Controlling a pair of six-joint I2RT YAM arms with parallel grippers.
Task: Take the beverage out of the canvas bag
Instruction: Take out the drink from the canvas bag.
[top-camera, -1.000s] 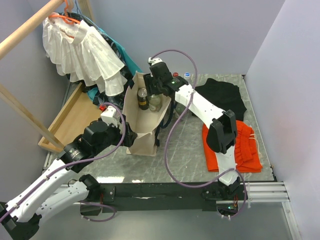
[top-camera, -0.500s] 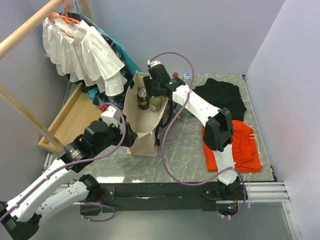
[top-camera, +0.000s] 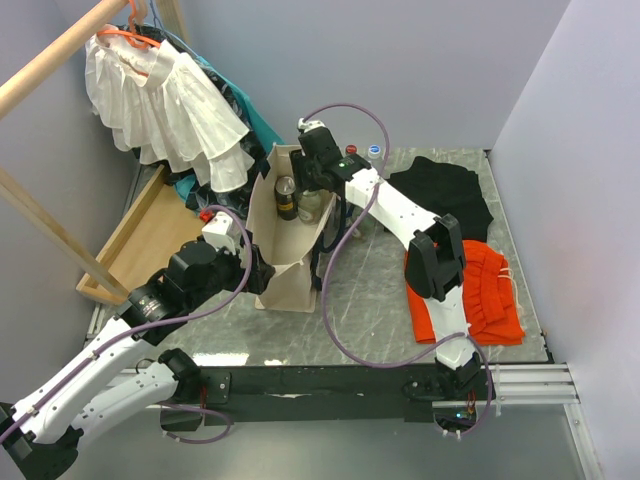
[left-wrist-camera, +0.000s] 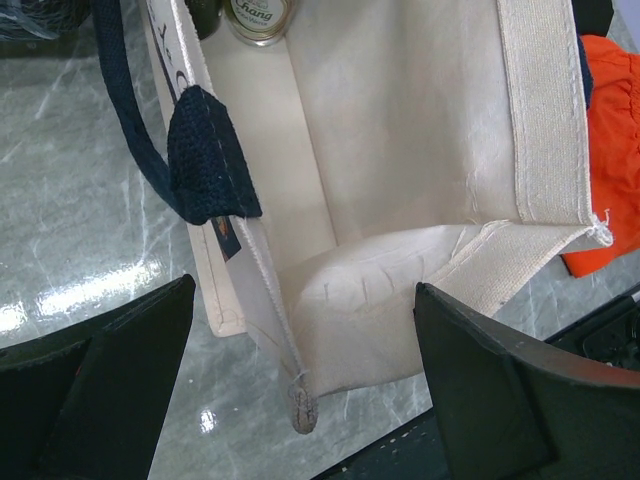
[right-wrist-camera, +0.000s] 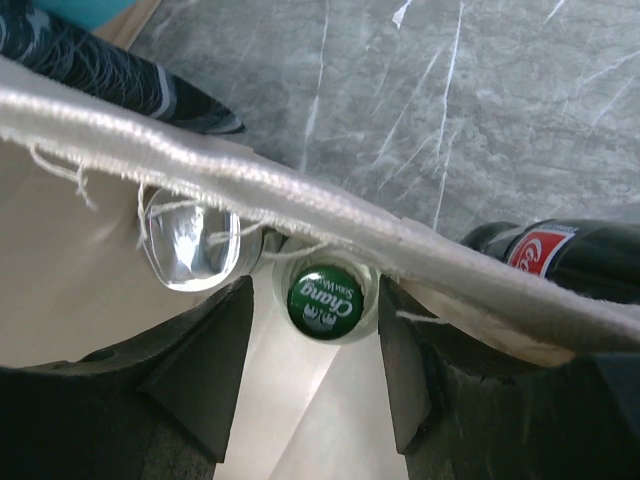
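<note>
Right tool (right-wrist-camera: 318, 312) is down in the mouth of the canvas bag (right-wrist-camera: 300, 205), fingers (right-wrist-camera: 205, 370) either side of the green-capped Chang bottle (right-wrist-camera: 325, 298). One finger looks to be on the glass, the other shows a sliver of gap, so can't tell if it's clamped or just around it. Bottle stands upright at the bag's far end, cap below the rim, w/ a dark, gold-labelled can (right-wrist-camera: 190, 240) just beside it, also inside. Outside the bag wall is a dark cola bottle (right-wrist-camera: 560, 255) w/ red label, grey marble bench (right-wrist-camera: 420, 90) beyond. Left tool (left-wrist-camera: 305, 400) is released, jaws wide, w/ the bag's near end and bottom seam between them. One finger is apart from the canvas w/ bench showing between, the other just beside the bag's edge. Navy handle (left-wrist-camera: 205, 160) droops over the bag's side. Bag is upright, top open, approx mid-bench. To its right, well apart, a black cloth (top-camera: 445, 190) and an orange cloth (top-camera: 495, 300) lie flat. Back left, a white ruffled garment (top-camera: 170, 110) hangs on an orange hanger, w/ a wooden tray (top-camera: 150, 235) below.
</note>
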